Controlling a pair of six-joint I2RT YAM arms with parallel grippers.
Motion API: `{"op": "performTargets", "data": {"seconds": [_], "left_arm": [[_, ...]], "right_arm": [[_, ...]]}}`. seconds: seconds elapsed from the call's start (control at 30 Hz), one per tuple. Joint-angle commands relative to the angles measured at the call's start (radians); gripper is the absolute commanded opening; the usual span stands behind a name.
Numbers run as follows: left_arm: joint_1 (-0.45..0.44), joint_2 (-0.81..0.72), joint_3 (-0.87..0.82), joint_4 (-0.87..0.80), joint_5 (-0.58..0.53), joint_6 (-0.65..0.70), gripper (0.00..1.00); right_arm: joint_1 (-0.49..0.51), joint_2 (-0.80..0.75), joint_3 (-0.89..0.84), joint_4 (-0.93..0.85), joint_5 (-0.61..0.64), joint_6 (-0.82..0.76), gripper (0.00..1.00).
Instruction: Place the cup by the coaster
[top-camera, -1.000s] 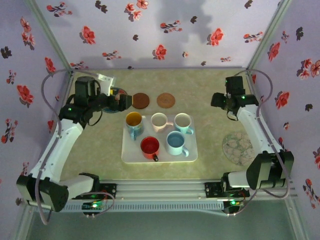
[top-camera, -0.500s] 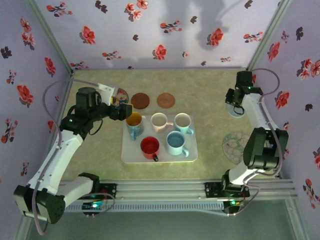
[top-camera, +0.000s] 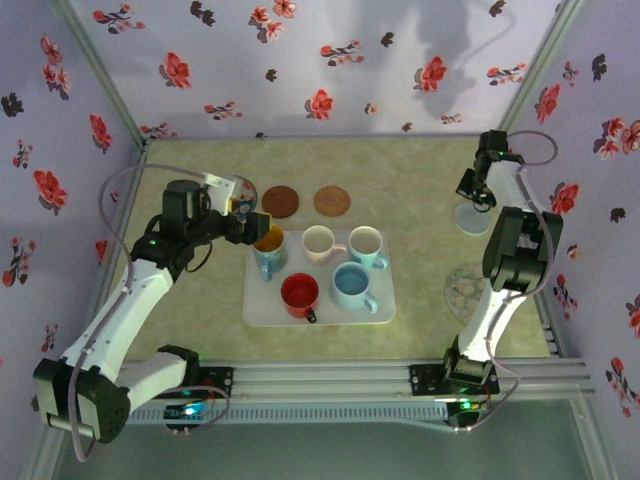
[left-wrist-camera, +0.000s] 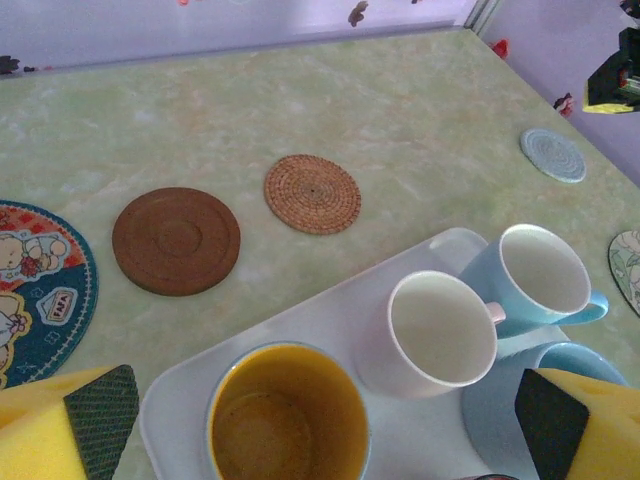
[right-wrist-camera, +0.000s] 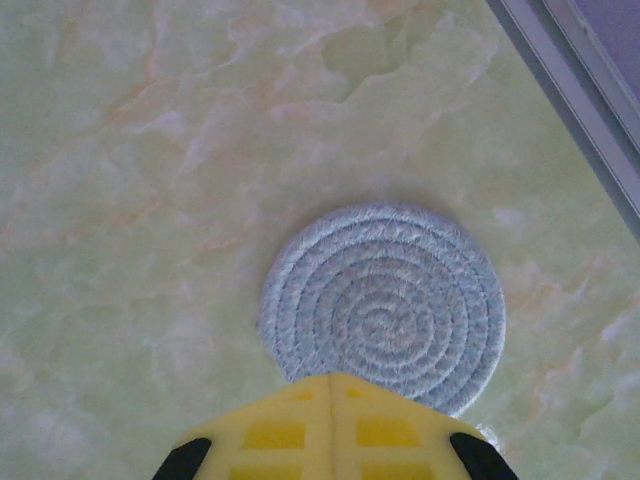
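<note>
A cup with a yellow inside (left-wrist-camera: 288, 415) stands at the back left of the white tray (left-wrist-camera: 180, 395). My left gripper (left-wrist-camera: 325, 425) is open and hangs above this cup, its yellow pads (left-wrist-camera: 60, 435) wide apart, touching nothing. In the top view this gripper (top-camera: 246, 222) sits at the yellow cup (top-camera: 267, 240). My right gripper (right-wrist-camera: 333, 400) is shut and empty, its tips just over the near edge of a pale blue woven coaster (right-wrist-camera: 385, 300). From above, the right gripper (top-camera: 472, 192) hangs by that coaster (top-camera: 472, 217) at the back right.
The tray (top-camera: 320, 315) also holds a white cup (top-camera: 318, 243), a light blue cup (top-camera: 366, 243), a red cup (top-camera: 299, 293) and a blue cup (top-camera: 351, 284). Behind it lie a brown coaster (top-camera: 281, 201), a wicker coaster (top-camera: 331, 200) and a cartoon coaster (left-wrist-camera: 35, 290). A floral coaster (top-camera: 470, 290) lies right.
My left gripper has come down a little, still near the yellow cup. My right arm has swung out to the back right, over the pale blue coaster.
</note>
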Motion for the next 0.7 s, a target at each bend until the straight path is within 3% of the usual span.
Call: {"op": "performTargets", "data": {"seconds": [0.0, 0.43, 0.67], "left_arm": [[-0.010, 0.020, -0.008, 0.044, -0.008, -0.020, 1.00], [-0.015, 0.114, 0.038, 0.058, -0.007, -0.022, 1.00], [-0.017, 0.120, 0.035, 0.067, -0.019, -0.031, 1.00]], "right_arm": [[-0.014, 0.069, 0.055, -0.062, 0.027, 0.020, 0.00], [-0.015, 0.226, 0.105, -0.059, 0.107, -0.035, 0.00], [-0.015, 0.270, 0.109, -0.057, 0.052, -0.042, 0.00]]}}
